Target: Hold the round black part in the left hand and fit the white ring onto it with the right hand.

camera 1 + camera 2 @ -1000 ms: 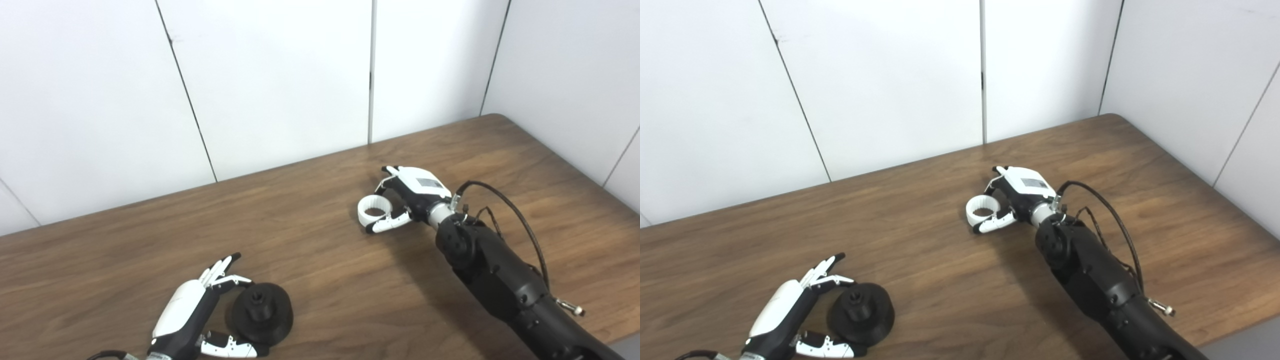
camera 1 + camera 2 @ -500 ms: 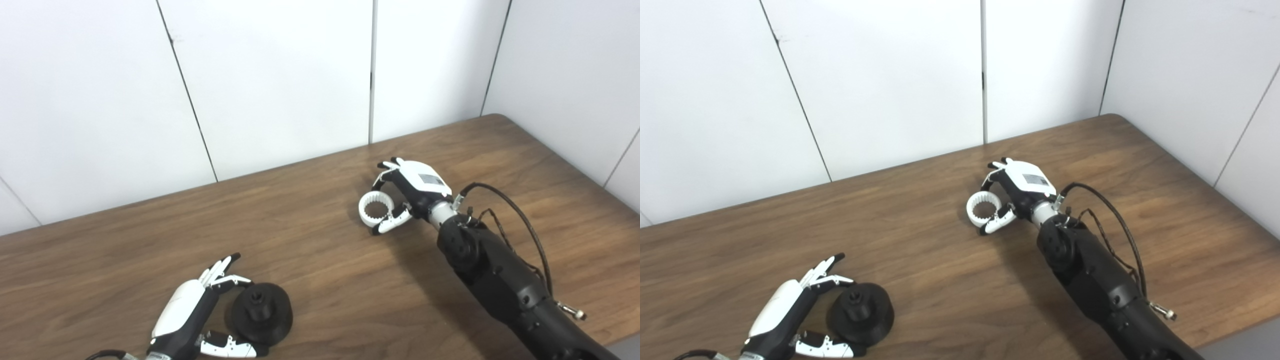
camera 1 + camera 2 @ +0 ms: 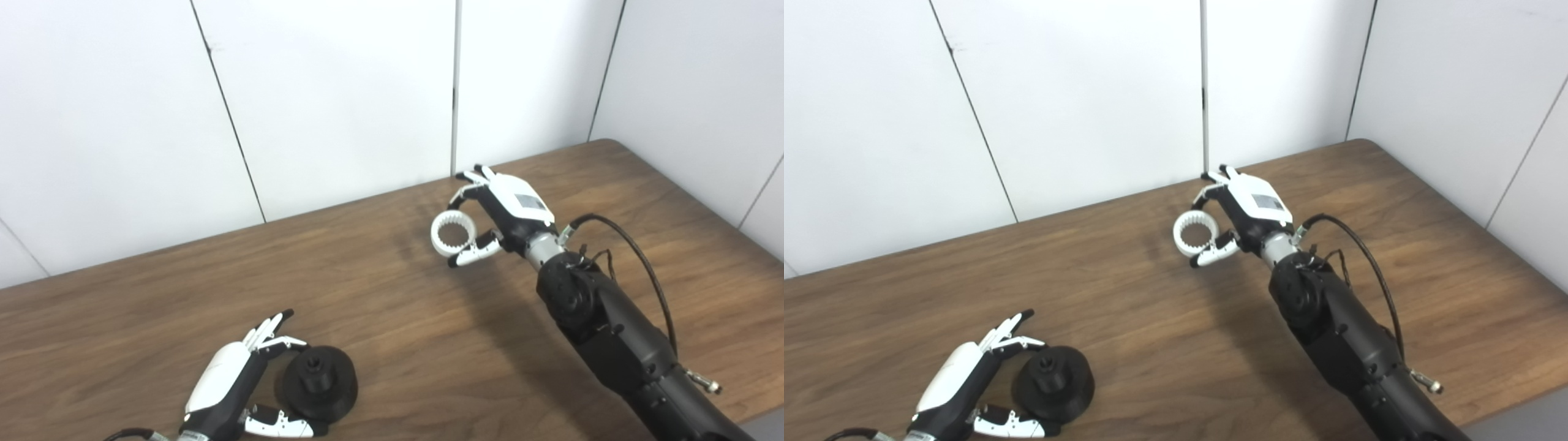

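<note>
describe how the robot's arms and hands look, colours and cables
Right hand: white back shell bearing a small grey label, black palm, white fingers with black tips, silver wrist. Its bulky black arm carries a looping black cable. Left hand has the same white shell and black-tipped fingers.

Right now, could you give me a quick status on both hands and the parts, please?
Right hand shut on white ring, held above the table. Left hand open, cupped beside round black part on table. Path between looks unobstructed.

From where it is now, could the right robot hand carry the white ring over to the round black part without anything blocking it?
Probably yes. The right robot hand holds the white ring above the table, and only bare wood lies between it and the round black part, whose top is uncovered beside the left robot hand.
</note>
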You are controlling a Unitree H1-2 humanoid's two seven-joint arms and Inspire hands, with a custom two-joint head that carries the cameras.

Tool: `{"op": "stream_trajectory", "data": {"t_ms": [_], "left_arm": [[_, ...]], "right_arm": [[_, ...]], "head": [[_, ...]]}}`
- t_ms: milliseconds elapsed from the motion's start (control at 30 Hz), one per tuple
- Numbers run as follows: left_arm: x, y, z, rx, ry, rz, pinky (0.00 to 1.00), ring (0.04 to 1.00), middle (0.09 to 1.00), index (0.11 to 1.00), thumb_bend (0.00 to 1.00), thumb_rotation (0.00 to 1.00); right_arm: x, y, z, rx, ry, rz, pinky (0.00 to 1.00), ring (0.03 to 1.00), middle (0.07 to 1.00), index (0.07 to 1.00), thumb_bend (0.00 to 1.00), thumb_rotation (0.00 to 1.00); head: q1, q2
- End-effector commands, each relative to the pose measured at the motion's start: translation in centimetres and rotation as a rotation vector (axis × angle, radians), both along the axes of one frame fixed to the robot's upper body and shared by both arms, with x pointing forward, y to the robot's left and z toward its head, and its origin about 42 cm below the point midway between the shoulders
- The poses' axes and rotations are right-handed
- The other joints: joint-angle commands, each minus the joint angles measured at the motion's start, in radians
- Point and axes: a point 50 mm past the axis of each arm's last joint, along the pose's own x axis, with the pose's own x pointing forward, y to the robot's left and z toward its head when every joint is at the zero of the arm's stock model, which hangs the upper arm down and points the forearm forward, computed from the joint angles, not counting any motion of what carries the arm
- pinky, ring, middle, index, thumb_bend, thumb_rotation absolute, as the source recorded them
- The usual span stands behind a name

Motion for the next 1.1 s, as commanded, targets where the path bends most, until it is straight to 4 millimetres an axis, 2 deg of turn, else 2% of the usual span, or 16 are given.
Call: {"op": "stream_trajectory", "data": {"t_ms": [0,233,400,767,933,1067], "left_arm": [[1.1,0.0,1.9,-0.006,-0.064,0.003,1.0,1.0,1.0,0.603,0.92,0.31],[1.0,-0.1,1.9,-0.009,-0.064,0.006,1.0,1.0,1.0,0.609,0.92,0.3],[1.0,-0.3,1.9,-0.002,-0.065,0.009,1.0,1.0,1.0,0.614,0.91,0.3],[1.0,-1.4,2.0,-0.031,-0.067,0.019,1.0,1.0,1.0,0.608,0.93,0.31],[1.0,-2.2,2.3,-0.028,-0.071,0.021,1.0,1.0,1.0,0.607,0.93,0.32],[1.2,-2.7,2.2,-0.033,-0.073,0.025,1.0,1.0,1.0,0.604,0.94,0.34]], "right_arm": [[0.6,0.4,4.8,0.015,-0.161,0.028,1.0,1.0,0.917,0.488,0.52,0.16],[-0.6,0.8,8.0,0.027,-0.254,0.045,1.0,0.999,0.916,0.489,0.52,0.16],[-1.9,1.5,8.9,0.057,-0.295,0.076,1.0,0.989,0.904,0.489,0.52,0.16],[-5.2,2.7,7.2,0.093,-0.29,0.164,1.0,0.999,0.917,0.489,0.52,0.16],[-6.4,2.8,6.6,0.125,-0.278,0.213,1.0,0.995,0.908,0.489,0.52,0.16],[-7.3,3.0,6.1,0.143,-0.262,0.251,1.0,0.984,0.9,0.489,0.52,0.16]], "head": [[-0.001,0.002],[0.008,0.006],[0.031,0.014],[0.139,0.043],[0.225,0.061],[0.259,0.071]]}}
